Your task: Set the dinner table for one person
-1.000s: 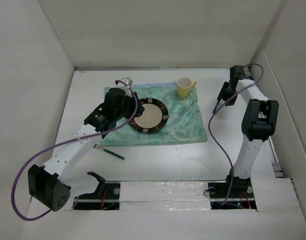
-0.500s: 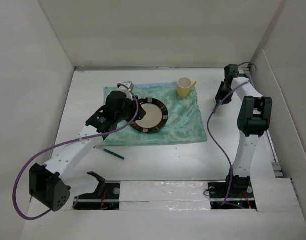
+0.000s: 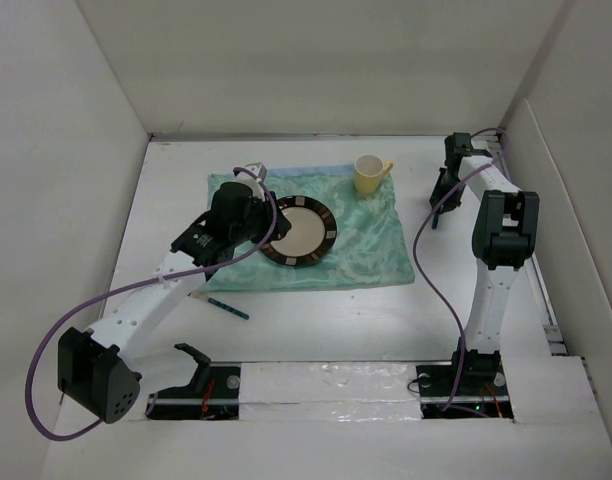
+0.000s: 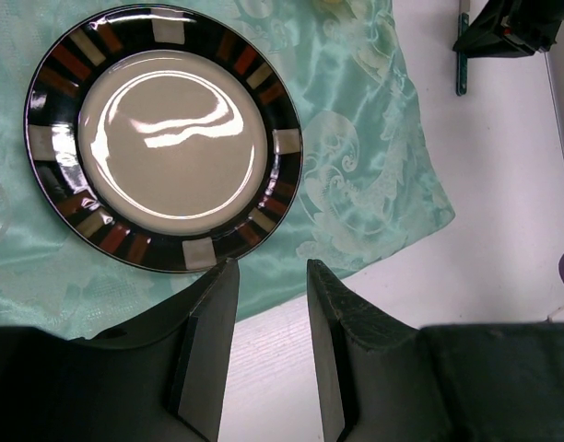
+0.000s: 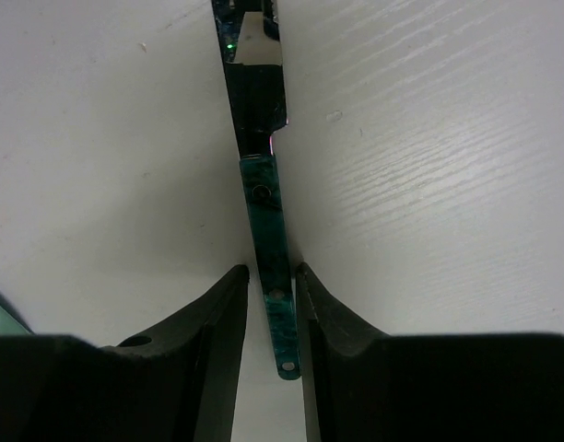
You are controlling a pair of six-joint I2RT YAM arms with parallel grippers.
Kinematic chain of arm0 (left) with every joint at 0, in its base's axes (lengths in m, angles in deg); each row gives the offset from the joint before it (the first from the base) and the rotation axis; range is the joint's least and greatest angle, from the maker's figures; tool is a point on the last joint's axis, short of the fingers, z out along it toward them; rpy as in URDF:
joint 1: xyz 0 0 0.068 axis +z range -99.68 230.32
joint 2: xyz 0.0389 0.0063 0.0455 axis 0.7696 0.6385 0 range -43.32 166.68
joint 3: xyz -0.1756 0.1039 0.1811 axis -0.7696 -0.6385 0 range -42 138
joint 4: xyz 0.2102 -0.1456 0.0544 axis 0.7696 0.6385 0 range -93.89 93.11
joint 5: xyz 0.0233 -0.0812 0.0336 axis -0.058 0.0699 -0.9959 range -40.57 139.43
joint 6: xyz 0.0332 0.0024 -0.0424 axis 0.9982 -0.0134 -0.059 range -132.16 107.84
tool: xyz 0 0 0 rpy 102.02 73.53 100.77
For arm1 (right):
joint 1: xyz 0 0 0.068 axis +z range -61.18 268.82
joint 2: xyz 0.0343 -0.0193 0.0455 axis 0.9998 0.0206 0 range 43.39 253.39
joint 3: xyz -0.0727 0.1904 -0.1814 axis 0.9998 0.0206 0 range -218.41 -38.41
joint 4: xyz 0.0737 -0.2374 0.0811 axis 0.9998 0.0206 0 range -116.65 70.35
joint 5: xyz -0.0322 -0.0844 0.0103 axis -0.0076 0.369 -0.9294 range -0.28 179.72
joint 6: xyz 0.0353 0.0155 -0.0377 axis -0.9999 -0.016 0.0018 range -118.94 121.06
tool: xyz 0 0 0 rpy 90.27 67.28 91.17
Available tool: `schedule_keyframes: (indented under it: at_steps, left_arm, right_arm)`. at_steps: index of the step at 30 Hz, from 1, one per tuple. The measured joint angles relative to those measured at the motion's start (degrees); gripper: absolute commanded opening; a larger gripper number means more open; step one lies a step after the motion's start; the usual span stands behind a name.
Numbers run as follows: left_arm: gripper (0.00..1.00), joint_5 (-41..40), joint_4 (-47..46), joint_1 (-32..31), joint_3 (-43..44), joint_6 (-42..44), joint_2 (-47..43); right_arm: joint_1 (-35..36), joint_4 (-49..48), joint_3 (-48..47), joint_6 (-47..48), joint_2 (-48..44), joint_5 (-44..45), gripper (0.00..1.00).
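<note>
The dinner table is a white walled top. A dark-rimmed plate and a yellow mug sit on a mint-green placemat. My left gripper hovers at the plate's left edge. In the left wrist view the gripper is open and empty, just off the plate. My right gripper is down on the table right of the mat. In the right wrist view the gripper is closing around the teal handle of a knife that lies flat.
A second teal-handled utensil lies on the table near the mat's front left corner. White wall panels surround the table on three sides.
My right gripper has come down a little onto the knife. My left arm has barely moved beside the plate.
</note>
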Motion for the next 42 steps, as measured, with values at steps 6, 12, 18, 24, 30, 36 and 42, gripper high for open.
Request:
schedule_keyframes:
  at_steps: [6, 12, 18, 24, 30, 36, 42]
  left_arm:
    - [0.32, 0.0, 0.0, 0.0, -0.1, -0.1, -0.7]
    - [0.32, -0.2, 0.0, 0.0, -0.1, -0.2, -1.2]
    - [0.32, -0.9, 0.0, 0.0, -0.1, -0.2, -1.5]
    - [0.32, -1.1, 0.0, 0.0, -0.1, -0.2, -1.7]
    - [0.32, -1.1, 0.1, 0.0, -0.1, -0.2, -1.7]
    - [0.33, -2.5, 1.5, 0.0, 1.0, 0.2, -1.4]
    - [0.24, -7.2, 2.9, 0.0, 3.8, -1.1, -1.3]
  right_arm:
    - [0.3, 0.4, -0.3, 0.0, 0.0, 0.8, 0.36]
    - [0.2, 2.0, -1.7, 0.0, 0.3, 0.5, 0.33]
    - [-0.1, 1.4, 0.3, 0.5, -0.1, 0.1, 0.13]
    - [-0.5, -0.5, 4.3, 0.3, -2.9, 0.1, 0.0]
    - [-1.2, 0.3, 7.2, -0.9, -11.9, 0.7, 0.0]
    - [4.5, -2.3, 7.4, -0.8, -32.0, -1.4, 0.0]
    - [24.4, -6.7, 15.6, -0.9, -44.1, -5.6, 0.0]
